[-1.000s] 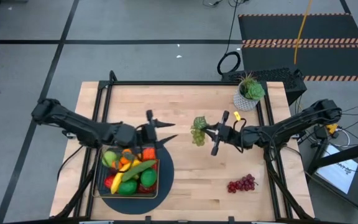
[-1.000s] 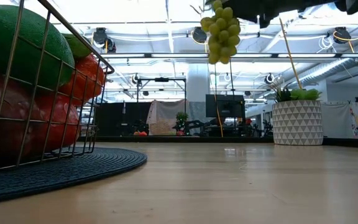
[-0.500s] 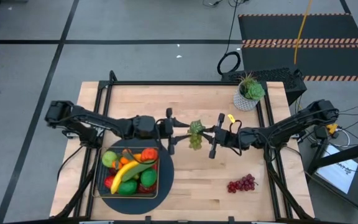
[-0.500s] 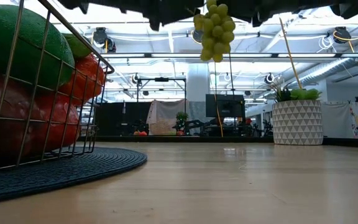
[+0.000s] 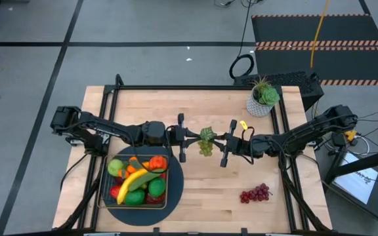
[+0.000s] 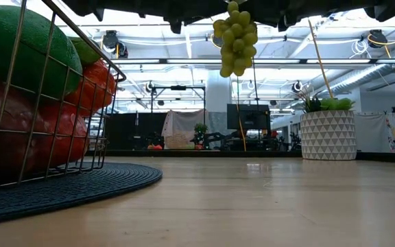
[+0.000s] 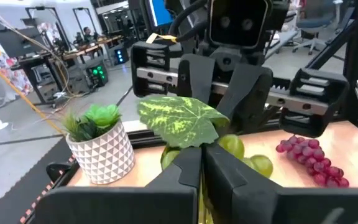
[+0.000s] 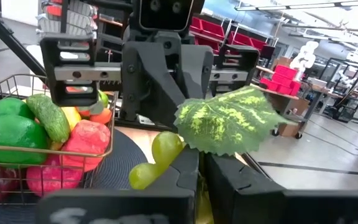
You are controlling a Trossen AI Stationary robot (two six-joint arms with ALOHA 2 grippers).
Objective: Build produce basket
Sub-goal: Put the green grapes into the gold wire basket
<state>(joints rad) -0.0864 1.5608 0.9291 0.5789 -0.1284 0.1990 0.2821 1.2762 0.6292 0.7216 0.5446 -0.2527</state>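
High view: green grapes (image 5: 206, 141) hang mid-air between both grippers | left gripper (image 5: 199, 137) and right gripper (image 5: 214, 139) both clamped on stem | basket (image 5: 165, 172) lies on left arm's side, nearer it.

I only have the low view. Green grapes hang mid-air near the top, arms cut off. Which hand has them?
Observer: Both. In the high view the left hand and the right hand meet at the green grapes from opposite sides, above the table's middle.
Operator: Left actually closed on them?
Observer: Yes. The left wrist view shows its fingers pressed together just under the bunch's leaf.
Operator: Right let go?
Observer: No. The right wrist view shows its fingers shut at the top of the bunch too.
Operator: Anything left outside the basket?
Observer: The purple grapes lie on the table near the right arm; the basket sits by the left arm, already holding produce.
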